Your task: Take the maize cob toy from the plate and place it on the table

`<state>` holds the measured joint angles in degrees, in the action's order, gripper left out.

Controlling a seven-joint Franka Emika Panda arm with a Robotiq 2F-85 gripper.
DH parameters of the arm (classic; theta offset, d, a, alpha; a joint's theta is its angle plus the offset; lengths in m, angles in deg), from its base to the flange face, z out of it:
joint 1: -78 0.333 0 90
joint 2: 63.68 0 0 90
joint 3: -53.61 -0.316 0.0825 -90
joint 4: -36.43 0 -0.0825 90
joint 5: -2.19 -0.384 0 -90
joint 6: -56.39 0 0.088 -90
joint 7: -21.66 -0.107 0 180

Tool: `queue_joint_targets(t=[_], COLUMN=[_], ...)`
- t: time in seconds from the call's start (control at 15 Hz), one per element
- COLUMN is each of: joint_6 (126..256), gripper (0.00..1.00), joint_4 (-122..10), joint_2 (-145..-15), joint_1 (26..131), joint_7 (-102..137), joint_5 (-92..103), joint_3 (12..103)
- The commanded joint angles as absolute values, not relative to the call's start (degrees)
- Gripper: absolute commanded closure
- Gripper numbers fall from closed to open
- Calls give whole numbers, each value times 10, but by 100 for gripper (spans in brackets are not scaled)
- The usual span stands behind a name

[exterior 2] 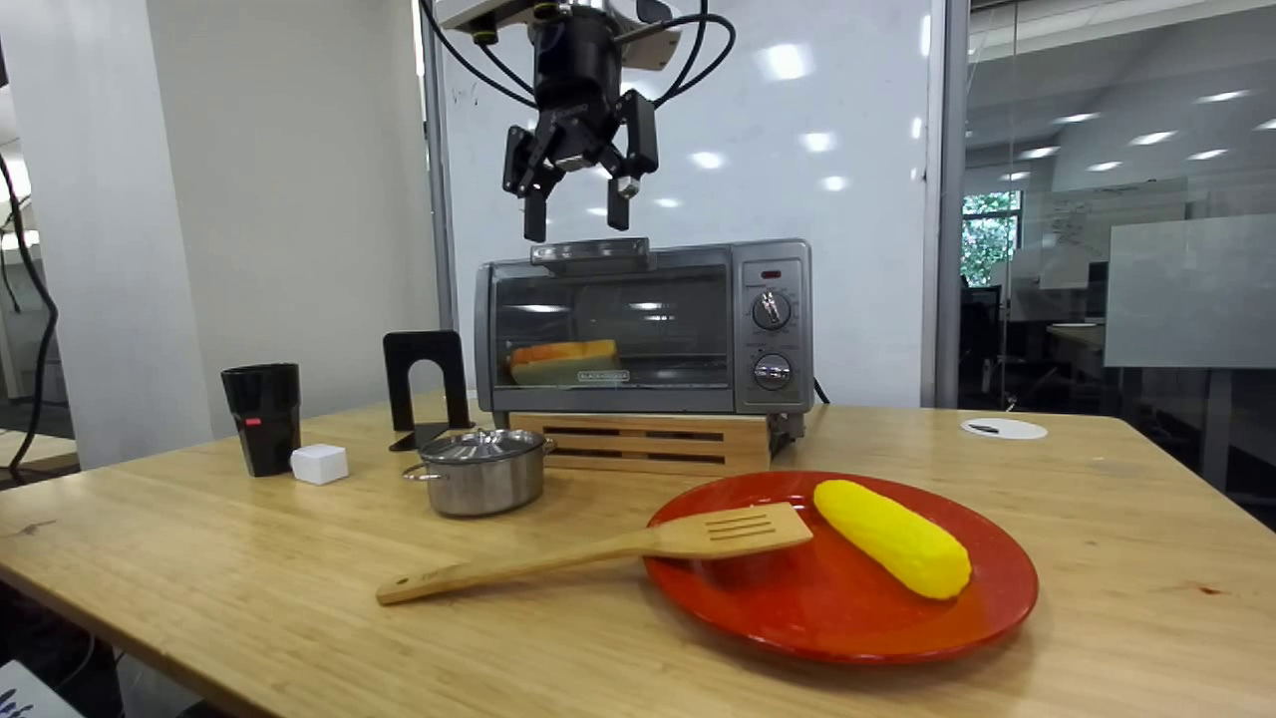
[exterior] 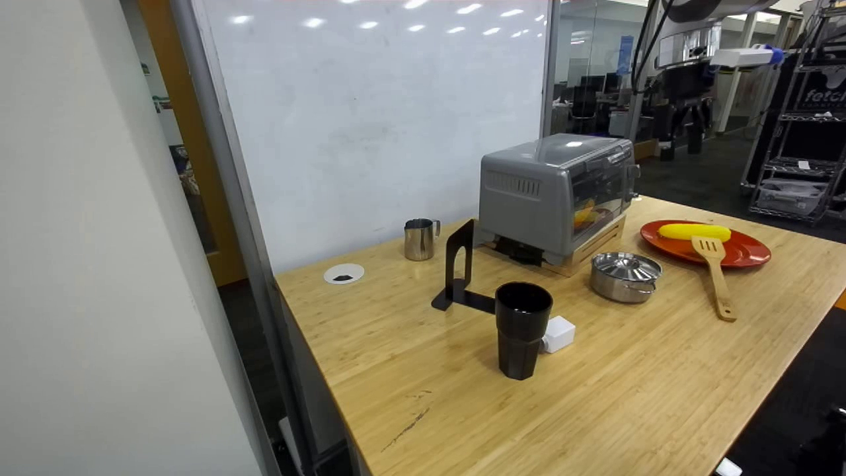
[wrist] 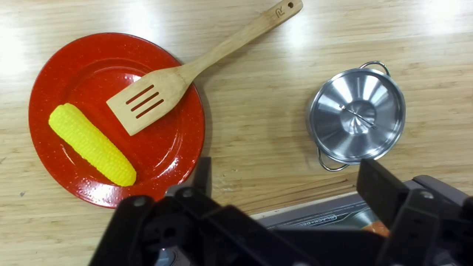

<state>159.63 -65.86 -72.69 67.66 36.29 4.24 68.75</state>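
One table (wrist: 251, 111), one plate (wrist: 103, 46), one maize cob toy (wrist: 92, 144) and one gripper (exterior 2: 577, 217) are showing.
One spatula (wrist: 172, 83), one lidded pot (exterior 2: 483, 484), one toaster oven (exterior: 525, 178), one cup (exterior: 521, 334), one steel pitcher (exterior: 419, 241), one bookend (exterior 2: 424, 345), one white block (exterior 2: 319, 464) and two white discs (exterior 2: 1019, 430) are joining them; the oven is bearing two knobs (exterior 2: 771, 310), the pot two handles (wrist: 376, 63). Behind the oven's dim door (exterior 2: 678, 289), at least one item (exterior 2: 563, 359) is showing, perhaps more.

Bright overhead light
Reflections dot the far, glossy white board (exterior: 383, 125); in the wrist view, glare blotches the light wooden table (wrist: 255, 118); black gripper fingers (wrist: 203, 175) blur
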Motion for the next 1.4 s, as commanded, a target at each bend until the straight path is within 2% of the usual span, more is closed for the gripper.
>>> queue_joint_targets(t=[0.0, 0.73, 1.33], joint_6=[1587, 1583, 1544], gripper=[0, 0, 0], joint_4=[-635, -535, -422], joint_2=[-745, -834, -947], joint_1=[657, 605, 527], joint_7=[375, 376, 553], joint_5=[32, -6, 4], joint_3=[674, 678, 660])
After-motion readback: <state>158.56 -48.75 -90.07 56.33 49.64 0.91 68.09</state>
